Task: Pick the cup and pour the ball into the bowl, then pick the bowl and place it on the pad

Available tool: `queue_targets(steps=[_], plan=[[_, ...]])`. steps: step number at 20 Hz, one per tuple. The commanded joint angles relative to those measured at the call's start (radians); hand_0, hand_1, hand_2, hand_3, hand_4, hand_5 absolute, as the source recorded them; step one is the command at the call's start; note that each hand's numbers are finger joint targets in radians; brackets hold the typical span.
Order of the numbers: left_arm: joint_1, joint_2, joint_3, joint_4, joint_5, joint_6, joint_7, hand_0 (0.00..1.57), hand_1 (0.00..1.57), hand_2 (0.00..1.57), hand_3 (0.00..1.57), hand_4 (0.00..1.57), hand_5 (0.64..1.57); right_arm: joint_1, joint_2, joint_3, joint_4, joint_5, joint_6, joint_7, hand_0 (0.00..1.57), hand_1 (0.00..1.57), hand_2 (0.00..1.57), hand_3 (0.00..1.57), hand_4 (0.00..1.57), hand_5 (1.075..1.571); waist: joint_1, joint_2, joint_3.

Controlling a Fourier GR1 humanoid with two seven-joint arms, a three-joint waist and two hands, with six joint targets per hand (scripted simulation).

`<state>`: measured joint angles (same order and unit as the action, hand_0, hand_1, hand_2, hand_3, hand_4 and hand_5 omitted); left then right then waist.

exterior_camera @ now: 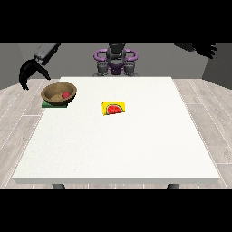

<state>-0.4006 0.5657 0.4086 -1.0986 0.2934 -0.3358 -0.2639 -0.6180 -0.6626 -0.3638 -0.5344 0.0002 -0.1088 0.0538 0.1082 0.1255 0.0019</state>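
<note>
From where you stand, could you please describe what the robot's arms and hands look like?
Both hands are black. The hand at the view's left has slender, dark fingers and sits on a dark grey, boxy forearm. The hand at the view's right is black too, and the arm behind it looks equally dark. No cables or markings show on either.

Bowl (59,93) wood-look, brown, matt; table (118,149) smooth matt white; floor (204,113) pale wood planks.
</note>
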Motion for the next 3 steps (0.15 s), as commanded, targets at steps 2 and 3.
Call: queue_targets(steps=[2,3], plan=[[0.044,-0.099,-0.094,-0.010,-0.050,0.051,0.086,0.00,0.00,0.00,0.00,0.90,1.559,-0.062,0.049,0.054,-0.063,0.005,0.052,0.091,0.00,0.00,0.00,0.00,0.42,1.383,-0.027,-0.210,-0.0026],[0.074,-0.108,-0.093,0.027,-0.072,0.076,0.087,0.00,0.00,0.00,0.00,0.90,1.559,-0.070,0.079,0.070,-0.098,-0.007,0.099,0.090,0.00,0.00,0.00,0.00,0.48,1.434,-0.067,-0.263,-0.0037]])
